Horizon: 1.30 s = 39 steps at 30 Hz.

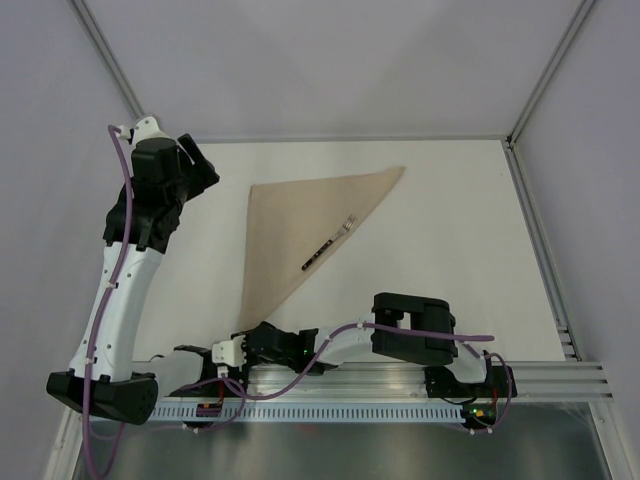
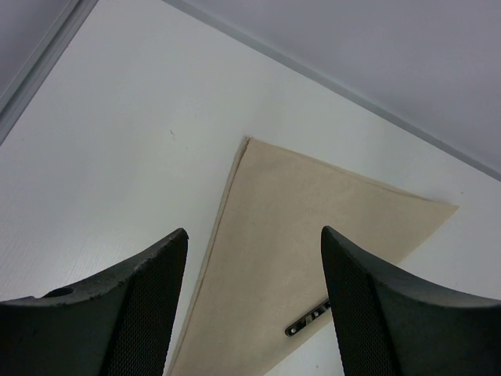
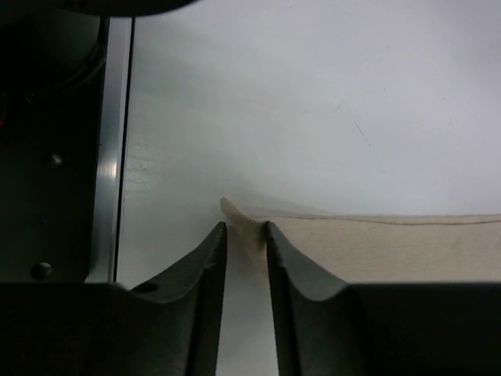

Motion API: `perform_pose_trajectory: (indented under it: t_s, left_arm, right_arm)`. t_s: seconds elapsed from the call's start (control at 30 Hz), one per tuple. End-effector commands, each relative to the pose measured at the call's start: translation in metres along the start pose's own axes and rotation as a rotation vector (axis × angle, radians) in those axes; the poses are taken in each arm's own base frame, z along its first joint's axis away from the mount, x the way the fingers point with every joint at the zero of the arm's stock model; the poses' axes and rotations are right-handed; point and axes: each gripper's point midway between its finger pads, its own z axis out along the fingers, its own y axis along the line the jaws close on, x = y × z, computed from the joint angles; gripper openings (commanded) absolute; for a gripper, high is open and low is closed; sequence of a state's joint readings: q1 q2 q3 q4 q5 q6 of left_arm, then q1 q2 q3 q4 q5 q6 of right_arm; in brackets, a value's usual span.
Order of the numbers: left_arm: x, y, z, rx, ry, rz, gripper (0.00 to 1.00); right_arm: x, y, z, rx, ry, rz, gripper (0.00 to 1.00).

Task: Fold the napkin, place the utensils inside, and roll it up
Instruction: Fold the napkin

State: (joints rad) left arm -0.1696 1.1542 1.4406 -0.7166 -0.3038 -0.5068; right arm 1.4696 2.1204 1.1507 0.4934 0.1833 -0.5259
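The tan napkin [image 1: 300, 230] lies folded into a triangle on the white table. The fork [image 1: 328, 243], with a dark handle and silvery prongs, rests on it along its right slanted edge. My left gripper [image 1: 203, 168] hovers open and empty above the table, left of the napkin's far left corner. Its wrist view shows the napkin [image 2: 313, 219] and the fork's handle [image 2: 307, 321] between the wide-apart jaws [image 2: 254, 235]. My right gripper [image 1: 240, 340] is at the napkin's near corner. It [image 3: 245, 227] is closing on that corner [image 3: 243, 219], which still lies on the table.
The metal rail [image 1: 400, 380] with the arm bases runs along the near edge and shows in the right wrist view [image 3: 109, 157]. Grey walls enclose the table at the back and both sides. White table surface [image 1: 460, 230] lies right of the napkin.
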Motion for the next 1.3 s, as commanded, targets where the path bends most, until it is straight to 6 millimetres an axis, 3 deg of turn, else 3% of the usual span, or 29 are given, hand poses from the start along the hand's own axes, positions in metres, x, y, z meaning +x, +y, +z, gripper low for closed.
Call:
perform_pose_trajectory:
  t_s: [0.0, 0.17, 0.53, 0.87, 1.07, 1.27]
  left_arm:
    - [-0.006, -0.005, -0.004, 0.034, -0.006, 0.03, 0.74]
    - [-0.004, -0.005, 0.0, 0.032, 0.001, 0.028, 0.74]
    - [0.001, -0.006, 0.005, 0.037, 0.008, 0.027, 0.74]
    - [0.003, -0.007, 0.013, 0.043, 0.023, 0.017, 0.73]
    - [0.009, -0.011, 0.02, 0.055, 0.04, 0.008, 0.7]
    - [0.014, -0.014, 0.027, 0.069, 0.05, 0.003, 0.61]
  right_arm:
    - [-0.017, -0.014, 0.006, 0.047, -0.051, 0.031, 0.3]
    - [-0.017, -0.024, 0.006, 0.072, -0.045, 0.056, 0.19]
    - [-0.012, -0.069, 0.008, 0.09, -0.013, 0.223, 0.04]
    - [-0.014, -0.109, -0.014, 0.128, 0.005, 0.364, 0.0]
    - [0.002, -0.149, -0.037, 0.207, 0.037, 0.424, 0.0]
    - [0.04, -0.189, -0.056, 0.294, 0.105, 0.499, 0.0]
